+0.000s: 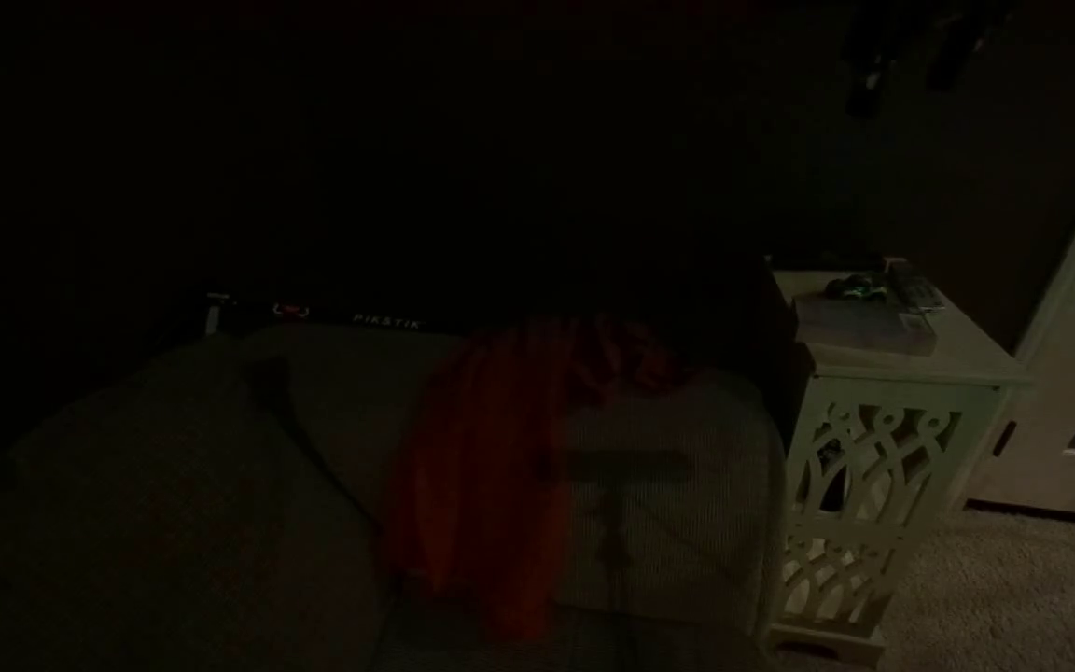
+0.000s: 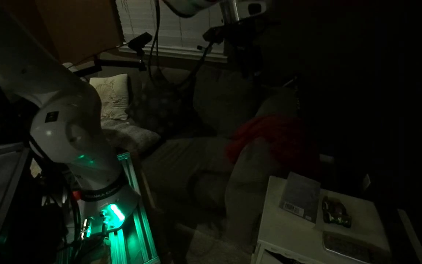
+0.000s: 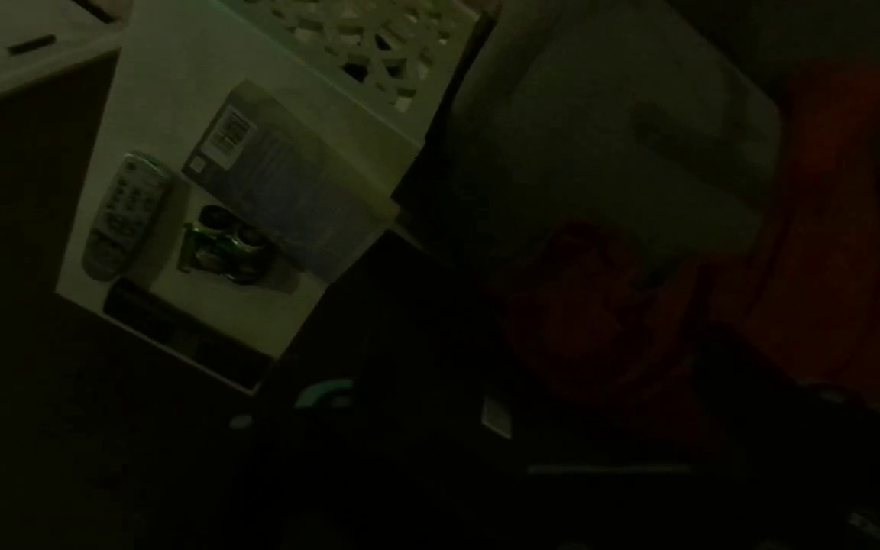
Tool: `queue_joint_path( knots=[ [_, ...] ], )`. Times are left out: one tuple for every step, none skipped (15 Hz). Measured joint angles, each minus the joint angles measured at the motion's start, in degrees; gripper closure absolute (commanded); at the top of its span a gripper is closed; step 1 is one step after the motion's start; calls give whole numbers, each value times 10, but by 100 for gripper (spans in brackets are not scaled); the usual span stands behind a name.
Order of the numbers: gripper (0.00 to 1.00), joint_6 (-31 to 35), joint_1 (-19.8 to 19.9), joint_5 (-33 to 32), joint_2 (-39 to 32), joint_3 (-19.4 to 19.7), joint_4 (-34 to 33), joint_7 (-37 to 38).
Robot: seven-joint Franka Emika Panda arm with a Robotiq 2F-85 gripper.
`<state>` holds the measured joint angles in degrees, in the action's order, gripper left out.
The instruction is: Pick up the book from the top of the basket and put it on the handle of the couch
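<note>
Book on the basket, gripper clear of both, its fingers apart.
In an exterior view the dark gripper hangs at the book's 12 o'clock; in an exterior view a toy car sits just beside the book at 4 o'clock, the cloth-draped armrest at 10.

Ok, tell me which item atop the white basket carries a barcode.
The book, the flat rectangular one: a white barcode sits near one end of its cover. None shows on the wheeled toy, the remote or the dark bar.
</note>
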<state>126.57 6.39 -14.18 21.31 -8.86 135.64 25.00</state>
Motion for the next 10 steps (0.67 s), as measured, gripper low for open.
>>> queue_joint_path(
  knots=[
    [0, 1, 8, -32, -18, -13, 5, 39],
    [0, 0, 14, -64, -37, -24, 8, 79],
    [0, -7, 17, -95, -56, -33, 7, 118],
    [0, -19, 17, -123, -75, -38, 5, 155],
    [0, -35, 17, -149, -95, -39, 0, 187],
    [0, -57, 16, -169, -115, -39, -9, 213],
    [0, -82, 14, -183, -136, -36, -19, 231],
    [0, -108, 11, -191, -159, -31, -32, 241],
    [0, -137, 5, -192, -183, -23, -48, 243],
    [0, -142, -3, -192, -199, -13, -57, 243]
  ],
)
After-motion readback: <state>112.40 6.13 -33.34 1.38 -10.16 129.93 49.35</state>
